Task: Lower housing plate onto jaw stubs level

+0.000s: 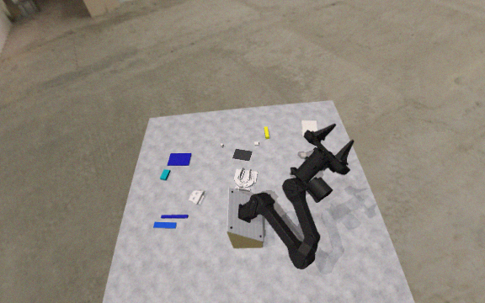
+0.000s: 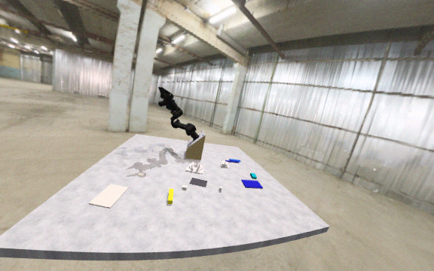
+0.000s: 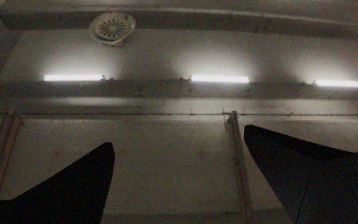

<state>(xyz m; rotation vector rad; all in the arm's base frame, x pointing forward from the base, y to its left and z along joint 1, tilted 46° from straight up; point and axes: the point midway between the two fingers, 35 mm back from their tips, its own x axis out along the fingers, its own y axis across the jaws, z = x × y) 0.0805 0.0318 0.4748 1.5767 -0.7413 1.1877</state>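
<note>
A white base with curved, upright jaw-like parts (image 1: 245, 178) (image 2: 194, 168) sits in front of the arm's mount; its pins and stubs are too small to make out. A small white piece with dark spots (image 1: 196, 197) (image 2: 224, 164) lies apart from it, to its left in the top view, and looks like the housing plate; it appears tilted or stepped. My gripper (image 1: 343, 134) (image 2: 160, 89) (image 3: 180, 140) is open and empty, raised high on the right side in the top view, away from both. The wrist view shows only ceiling and wall between the fingers.
The wedge-shaped mount (image 1: 246, 241) (image 2: 194, 151) stands behind the white base. A dark plate (image 1: 242, 154) (image 2: 198, 182), yellow bar (image 1: 267, 132) (image 2: 170, 196), cream sheet (image 1: 309, 126) (image 2: 109, 196), blue plate (image 1: 179, 159) (image 2: 252, 184) and teal block (image 1: 165, 174) (image 2: 253, 175) lie around.
</note>
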